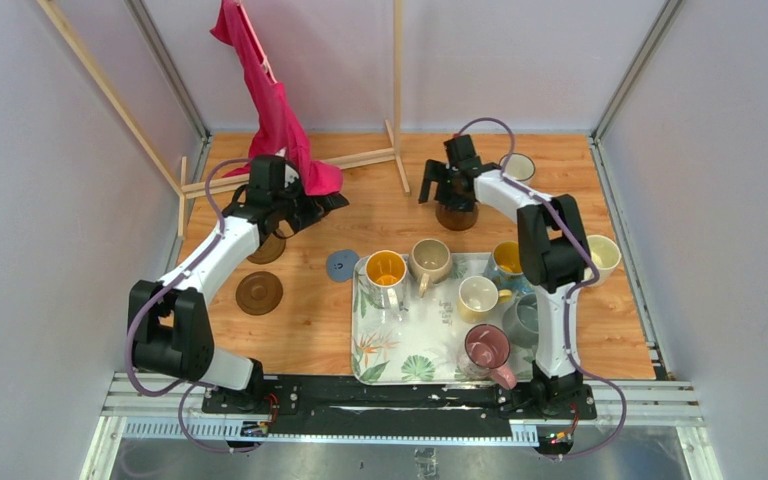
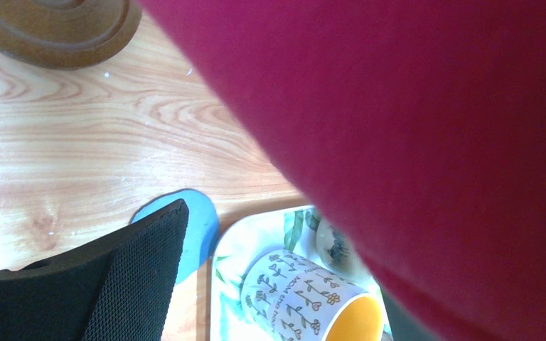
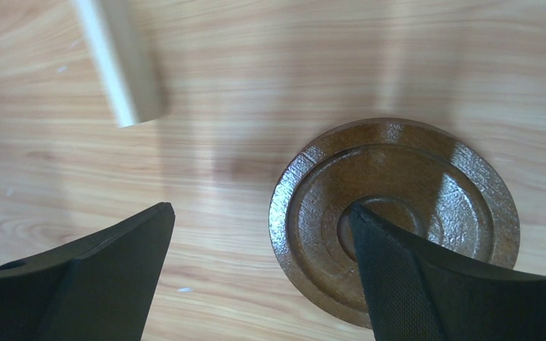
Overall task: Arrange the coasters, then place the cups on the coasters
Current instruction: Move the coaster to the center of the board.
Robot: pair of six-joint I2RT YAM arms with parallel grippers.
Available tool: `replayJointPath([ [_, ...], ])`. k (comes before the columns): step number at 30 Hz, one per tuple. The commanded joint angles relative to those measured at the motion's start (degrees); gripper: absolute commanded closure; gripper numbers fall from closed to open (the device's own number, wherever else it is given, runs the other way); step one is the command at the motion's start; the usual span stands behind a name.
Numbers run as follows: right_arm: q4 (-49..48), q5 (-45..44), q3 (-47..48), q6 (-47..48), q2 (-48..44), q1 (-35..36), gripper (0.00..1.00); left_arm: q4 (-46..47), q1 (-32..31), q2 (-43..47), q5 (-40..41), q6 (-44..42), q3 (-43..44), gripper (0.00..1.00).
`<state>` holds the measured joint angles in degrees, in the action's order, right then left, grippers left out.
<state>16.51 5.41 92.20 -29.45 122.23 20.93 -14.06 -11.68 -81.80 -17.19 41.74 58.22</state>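
My right gripper [image 3: 259, 213] is open low over a dark brown coaster [image 3: 398, 163], whose left rim lies between the fingers; one fingertip [image 3: 426, 277] covers its centre. From above, this gripper [image 1: 447, 188] hangs at the back, over that coaster [image 1: 457, 217]. The left gripper [image 1: 310, 205] is open against the pink cloth [image 1: 280, 120], which hides one finger in the wrist view. Two more brown coasters [image 1: 259, 293] [image 1: 266, 250] and a grey-blue coaster [image 1: 342, 265] lie on the left. Several cups stand on the tray [image 1: 390, 350], among them an orange-yellow [image 1: 385, 268], a beige [image 1: 430, 260] and a maroon-pink one [image 1: 487, 347].
A white cup with a dark rim [image 1: 518, 167] stands at the back right and a cream cup [image 1: 603, 255] right of the tray. The pink cloth hangs from a wooden frame [image 1: 397, 90], whose foot end [image 3: 117, 64] lies near my right gripper. Walls close in three sides.
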Motion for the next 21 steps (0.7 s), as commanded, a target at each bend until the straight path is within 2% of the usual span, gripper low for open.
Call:
replayJointPath([
  [1,8.53,7.33,6.93,-2.19,7.81,6.96,0.03,-2.99,0.3,3.15,3.89,-0.34,-3.16,0.0],
  [8,10.82,12.01,19.53,-3.48,15.35,15.89,0.04,-5.4,4.3,11.15,8.53,0.27,-10.31,0.0],
  [12,10.91,15.87,26.89,-4.61,20.13,19.34,0.04,-11.53,7.3,16.87,13.86,-2.35,-10.52,0.0],
  [17,10.52,20.97,38.0,-5.79,26.78,23.35,0.03,-18.63,7.94,21.26,23.34,-3.53,-10.5,0.0],
  [21,6.68,25.16,44.6,-8.05,31.46,26.18,0.0,-20.58,8.25,22.68,24.53,-2.84,-12.04,0.0],
])
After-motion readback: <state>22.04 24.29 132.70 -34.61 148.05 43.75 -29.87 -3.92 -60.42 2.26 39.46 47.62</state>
